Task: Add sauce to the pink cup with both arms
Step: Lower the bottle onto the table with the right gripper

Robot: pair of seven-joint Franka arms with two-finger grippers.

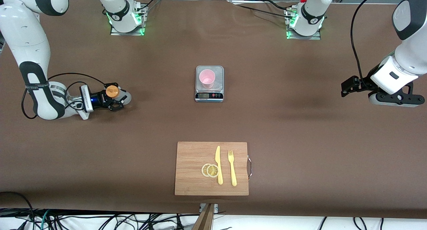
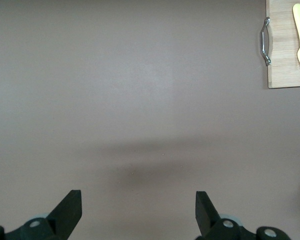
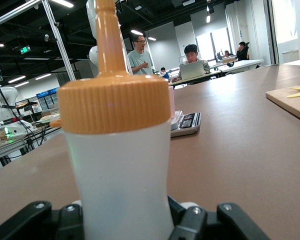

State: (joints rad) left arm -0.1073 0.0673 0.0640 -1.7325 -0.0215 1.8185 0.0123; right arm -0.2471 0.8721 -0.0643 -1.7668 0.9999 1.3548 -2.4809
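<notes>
Open-plan robotics lab, bench-mounted arms (image 1: 123,13), desk workers (image 3: 191,62) at laptops

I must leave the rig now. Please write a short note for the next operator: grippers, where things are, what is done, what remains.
Right gripper: shut on the sauce bottle, upright at the right arm's end of the table.
Left gripper: open, holding nothing, waiting over bare table at the left arm's end.
Pink cup: upright on the scale, mid-table.
Done: bottle taken to the cup and set back down.
Left: let go of it and back the gripper off.
</notes>
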